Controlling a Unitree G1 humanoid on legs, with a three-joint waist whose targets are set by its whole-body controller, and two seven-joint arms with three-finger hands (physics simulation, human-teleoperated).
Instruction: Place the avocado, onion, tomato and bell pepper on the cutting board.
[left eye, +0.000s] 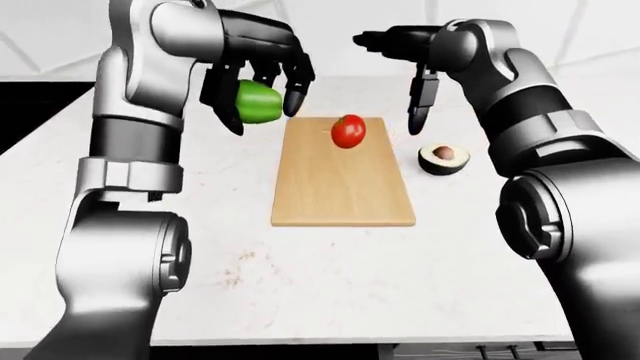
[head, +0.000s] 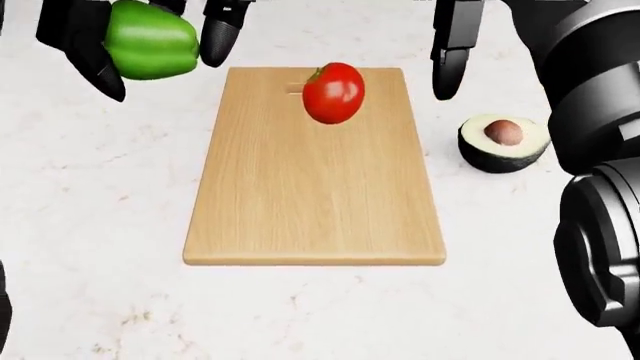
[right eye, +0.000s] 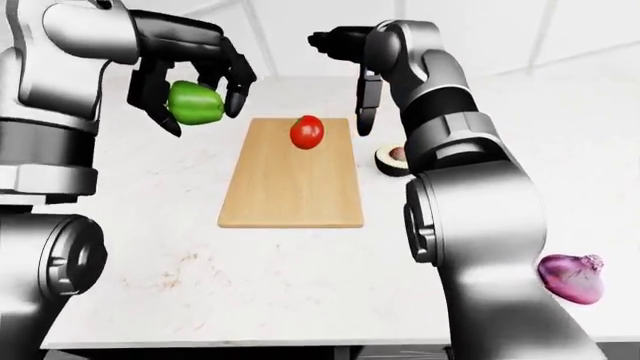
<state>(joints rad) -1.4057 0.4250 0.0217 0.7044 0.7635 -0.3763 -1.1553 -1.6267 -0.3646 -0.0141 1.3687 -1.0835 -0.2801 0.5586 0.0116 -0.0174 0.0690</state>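
The cutting board (head: 314, 180) carries the tomato (head: 333, 92) near its top edge. Left of that edge, the left hand (left eye: 256, 71) grips the bell pepper (head: 151, 40). The right hand (left eye: 418, 71) (fingers spread, empty) hangs right of it, above the avocado (head: 503, 141).
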